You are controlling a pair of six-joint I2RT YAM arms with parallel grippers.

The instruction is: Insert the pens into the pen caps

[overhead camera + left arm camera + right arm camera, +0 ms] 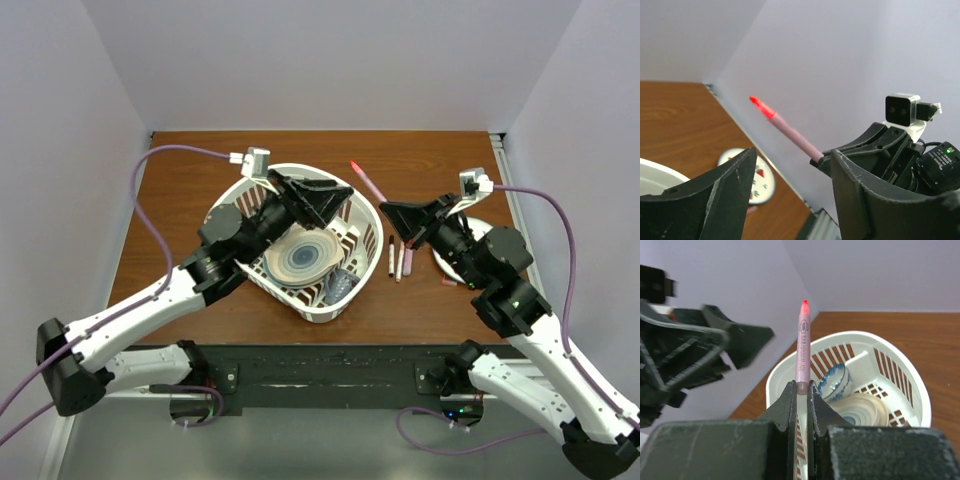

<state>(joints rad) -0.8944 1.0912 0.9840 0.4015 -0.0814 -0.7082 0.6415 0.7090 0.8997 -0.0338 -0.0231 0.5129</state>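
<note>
My right gripper point(388, 209) point(801, 386) is shut on the bottom end of a pink pen point(368, 181) point(803, 345) point(792, 132). The pen sticks up and away from it, and its far end is red point(761, 106). Whether that red end is a pen cap I cannot tell. My left gripper point(338, 198) point(792, 157) hangs over the white basket point(364, 214), facing the pen, open with nothing between its fingers. Three more pens point(399, 259) lie side by side on the table right of the basket. A short pink piece point(450, 283) lies beside the small plate.
The basket point(892, 347) holds a striped plate point(303, 255) and a blue-patterned bowl point(833, 380). A small patterned plate point(758, 178) sits at the right, partly under my right arm. Walls close the table in on three sides.
</note>
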